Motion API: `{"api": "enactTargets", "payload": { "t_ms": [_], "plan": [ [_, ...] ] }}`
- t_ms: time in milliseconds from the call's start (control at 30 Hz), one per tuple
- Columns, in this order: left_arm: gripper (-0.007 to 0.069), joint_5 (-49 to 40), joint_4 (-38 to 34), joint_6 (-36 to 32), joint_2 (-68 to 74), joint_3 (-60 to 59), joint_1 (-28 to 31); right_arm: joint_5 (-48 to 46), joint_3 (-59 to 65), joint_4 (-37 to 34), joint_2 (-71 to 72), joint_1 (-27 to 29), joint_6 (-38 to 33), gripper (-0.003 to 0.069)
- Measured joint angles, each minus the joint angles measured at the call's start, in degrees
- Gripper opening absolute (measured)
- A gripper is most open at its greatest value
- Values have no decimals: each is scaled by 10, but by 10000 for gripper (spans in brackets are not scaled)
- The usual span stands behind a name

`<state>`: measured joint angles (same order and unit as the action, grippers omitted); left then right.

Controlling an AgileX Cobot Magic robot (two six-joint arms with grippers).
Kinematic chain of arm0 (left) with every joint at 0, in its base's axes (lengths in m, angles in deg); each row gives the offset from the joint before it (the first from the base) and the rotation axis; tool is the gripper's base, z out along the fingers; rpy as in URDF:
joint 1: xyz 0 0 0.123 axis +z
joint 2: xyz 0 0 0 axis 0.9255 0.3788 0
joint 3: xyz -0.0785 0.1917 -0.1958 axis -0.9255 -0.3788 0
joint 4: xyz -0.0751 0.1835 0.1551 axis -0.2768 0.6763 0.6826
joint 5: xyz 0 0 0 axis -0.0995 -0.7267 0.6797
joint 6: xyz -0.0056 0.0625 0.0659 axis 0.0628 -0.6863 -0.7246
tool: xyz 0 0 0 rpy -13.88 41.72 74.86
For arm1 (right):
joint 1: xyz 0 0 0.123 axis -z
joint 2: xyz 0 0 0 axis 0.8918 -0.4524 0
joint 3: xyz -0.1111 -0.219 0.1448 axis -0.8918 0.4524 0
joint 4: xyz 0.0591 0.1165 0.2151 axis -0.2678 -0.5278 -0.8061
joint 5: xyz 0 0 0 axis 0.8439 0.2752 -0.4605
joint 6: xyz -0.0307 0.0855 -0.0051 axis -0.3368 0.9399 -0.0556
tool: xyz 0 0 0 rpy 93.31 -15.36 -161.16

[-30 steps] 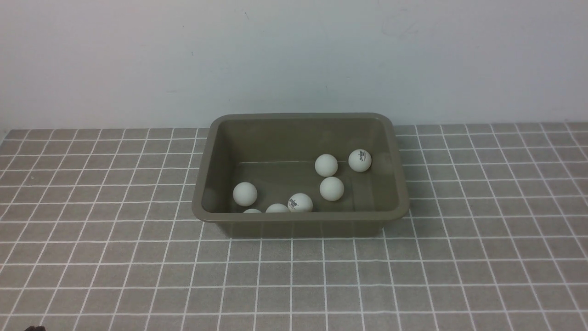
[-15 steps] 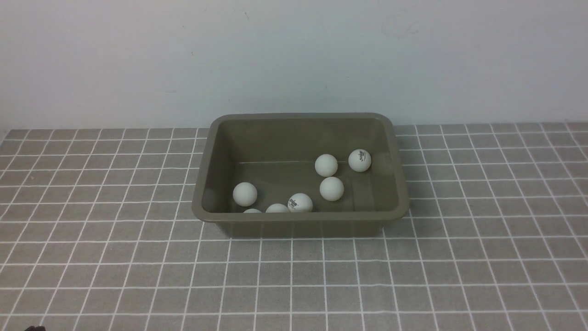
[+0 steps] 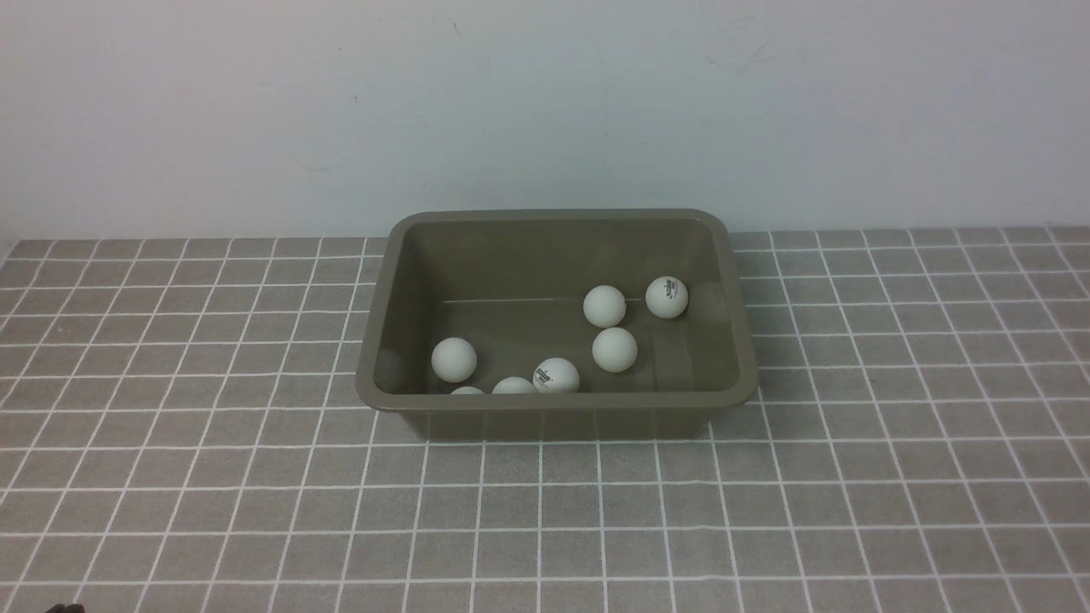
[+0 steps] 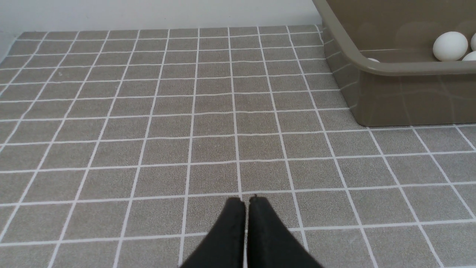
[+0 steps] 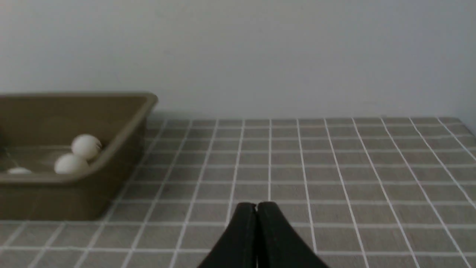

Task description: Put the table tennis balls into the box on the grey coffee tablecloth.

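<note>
Left gripper (image 4: 245, 201): jaws pressed together, empty — the box lies toward the upper right of its wrist view.
Box (image 3: 558, 409): centre of the front view on the grey coffee tablecloth (image 3: 213, 477), long axis left to right.
Table tennis balls (image 3: 614, 349): seven, all inside the box; none seen on the cloth.
Right gripper (image 5: 256, 205): clenched, empty — box at the left of its view.
Nearer arm: cannot tell.
Judgement: nothing left to fetch.

A plain pale wall (image 3: 545, 102) rises at the far side, well ahead of both grippers, marked by faint scuffs.
</note>
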<state>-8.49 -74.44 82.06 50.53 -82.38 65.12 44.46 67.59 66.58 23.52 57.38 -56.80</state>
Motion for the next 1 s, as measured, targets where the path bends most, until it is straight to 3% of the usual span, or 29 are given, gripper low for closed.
{"api": "enactTargets", "payload": {
  "t_ms": [167, 1000],
  "plan": [
    [-5, -1, -1, 1, 0, 0, 0, 17, 49, 2, 0, 38, -5, -13],
    [-5, -1, -1, 4, 0, 0, 0, 18, 49, 2, 0, 40, -6, -13]
  ]
}}
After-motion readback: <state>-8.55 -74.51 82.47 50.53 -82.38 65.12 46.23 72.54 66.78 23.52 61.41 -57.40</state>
